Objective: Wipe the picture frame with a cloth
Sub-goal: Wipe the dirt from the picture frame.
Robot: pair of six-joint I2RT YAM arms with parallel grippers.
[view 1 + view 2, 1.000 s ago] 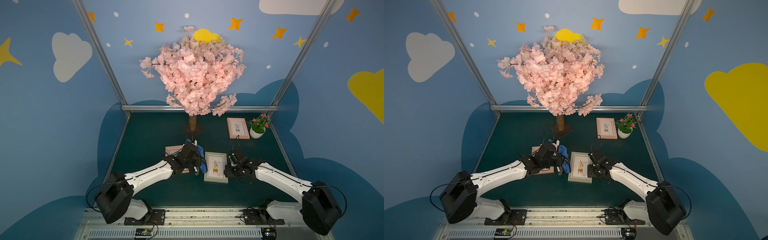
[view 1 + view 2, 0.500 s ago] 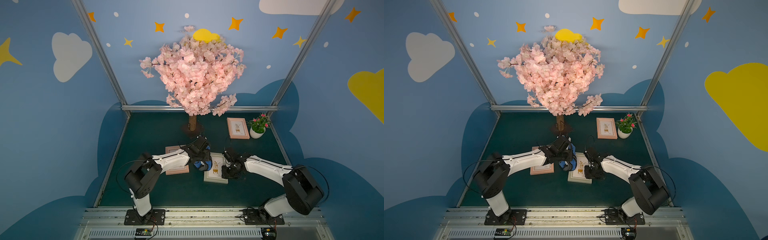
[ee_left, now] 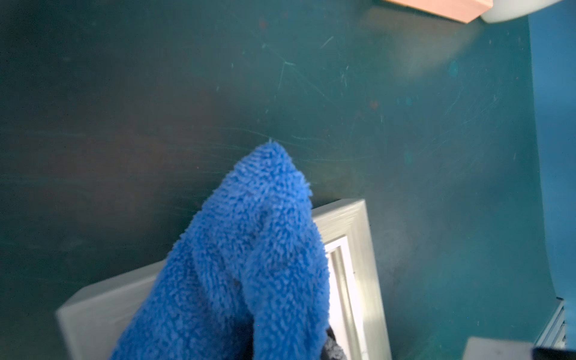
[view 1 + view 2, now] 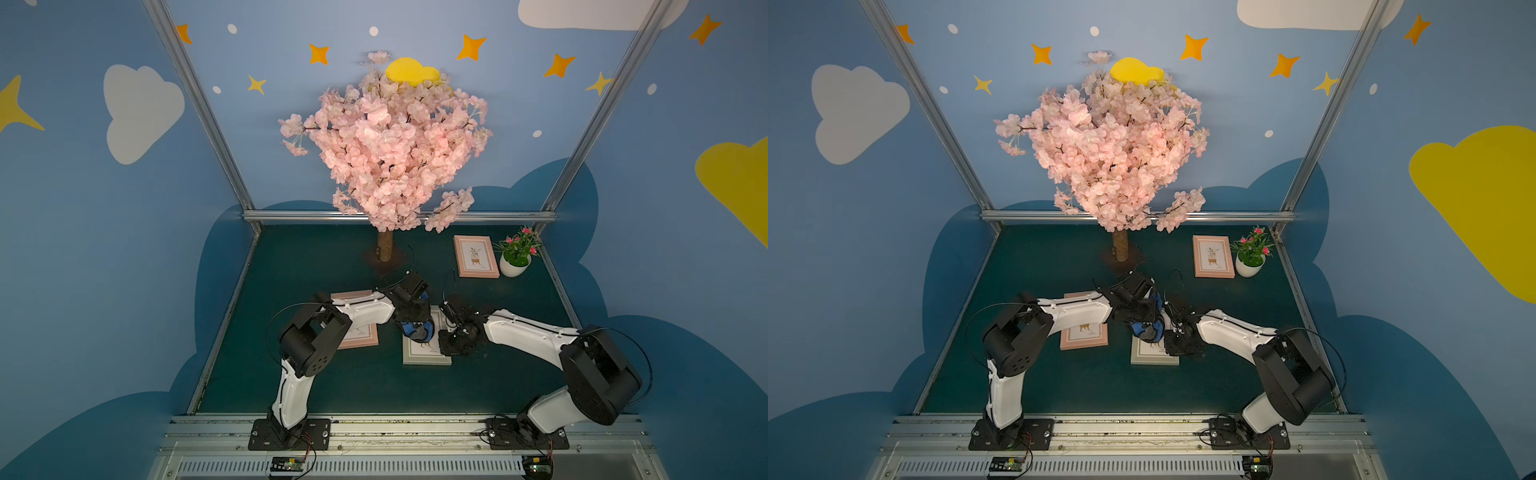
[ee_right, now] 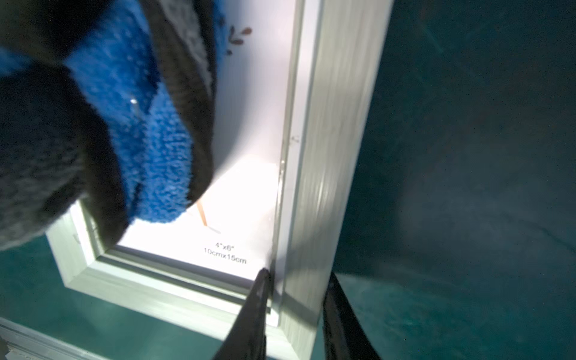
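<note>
One table [image 4: 316,374] bears one tree [image 4: 386,141], two arms and three frames: a grey frame [image 4: 424,356], one pink frame [image 4: 359,337] under the left arm [image 4: 365,311], and another pink frame [image 4: 476,255] beside one plant [image 4: 515,255]. One cloth [image 4: 409,329], pinched in the left gripper [image 4: 414,322], hangs over the grey frame. The right gripper [image 5: 298,274] narrowly straddles its rail; grip unclear.
</note>
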